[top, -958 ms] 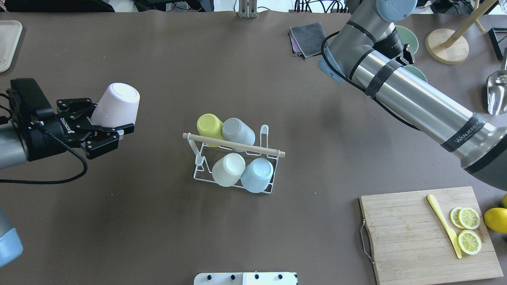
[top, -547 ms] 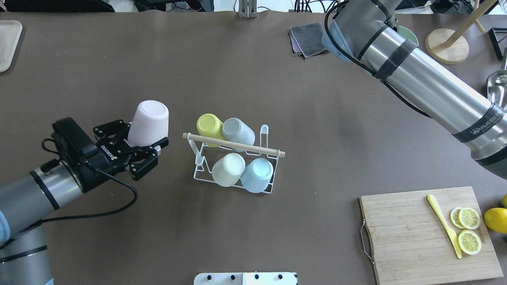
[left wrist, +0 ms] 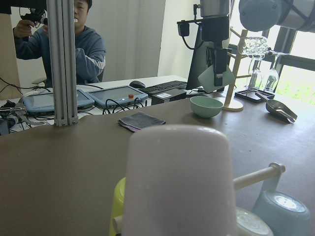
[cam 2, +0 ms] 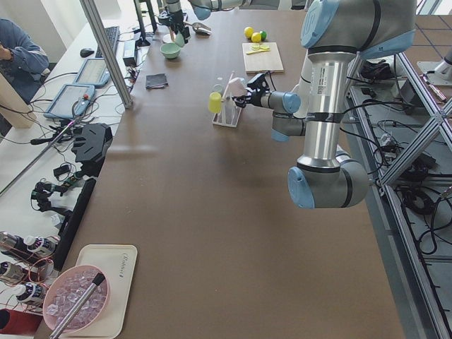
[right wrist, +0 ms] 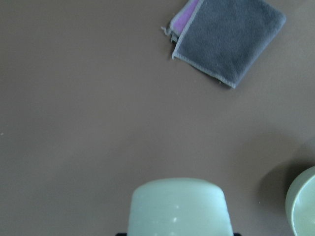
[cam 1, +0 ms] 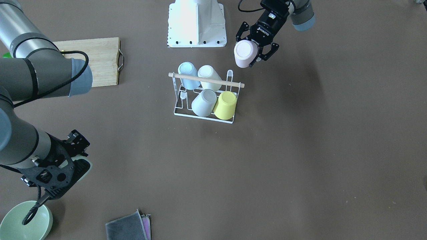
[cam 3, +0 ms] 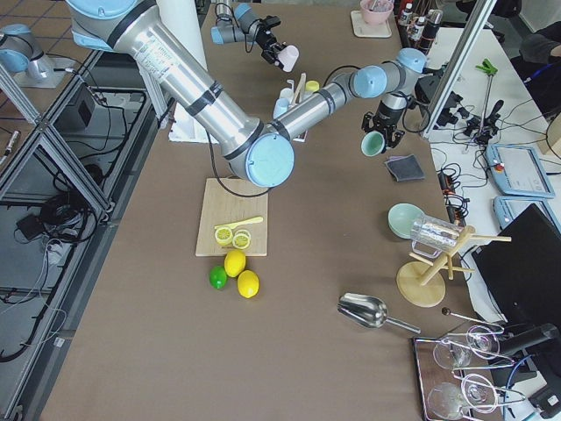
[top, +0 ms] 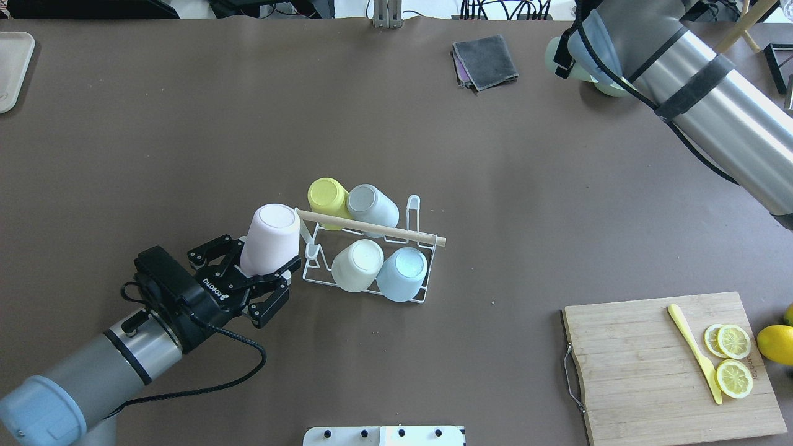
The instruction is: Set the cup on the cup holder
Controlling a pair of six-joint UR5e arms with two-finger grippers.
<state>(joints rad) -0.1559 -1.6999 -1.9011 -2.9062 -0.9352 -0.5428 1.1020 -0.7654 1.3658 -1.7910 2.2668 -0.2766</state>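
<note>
The left gripper (top: 260, 257) is squeezed tight on a pink cup (top: 272, 232), with one finger on each side, low down by the rim. The cup is upside down, with its flat bottom up. It is up in the air, right by the left end of the cup holder (top: 365, 290), close to the tip of the wooden rod (top: 372, 227). I cannot tell if it touches the rod. It is not on a prong.

The right gripper (cam 1: 76, 160) is far away, at the far right of the table. It is clamped on a pale green cup (right wrist: 177, 209), which is tipped on its side. That cup hangs above the table, near a green bowl (cam 1: 25, 221) and a folded grey cloth (right wrist: 229, 37) with a purple one under it.

Four cups sit upside down on the holder, all leaning. The far row has a yellow cup (top: 326, 193) and a grey cup (top: 372, 207). The near row has a cream cup (top: 357, 265) and a light blue cup (top: 403, 272).

The table (top: 186, 124) is brown. At the near right lies a wooden board (top: 644, 371) with a yellow knife (top: 694, 353) and lemon slices (top: 733, 359) on it. A whole lemon (top: 774, 344) lies beside the board. At the left end, a pink bowl (cam 2: 74, 307) full of clear lumps stands on a white tray (cam 2: 120, 268). Past the far edge is a person (left wrist: 81, 49) in a blue top, by some tablets and a keyboard.
</note>
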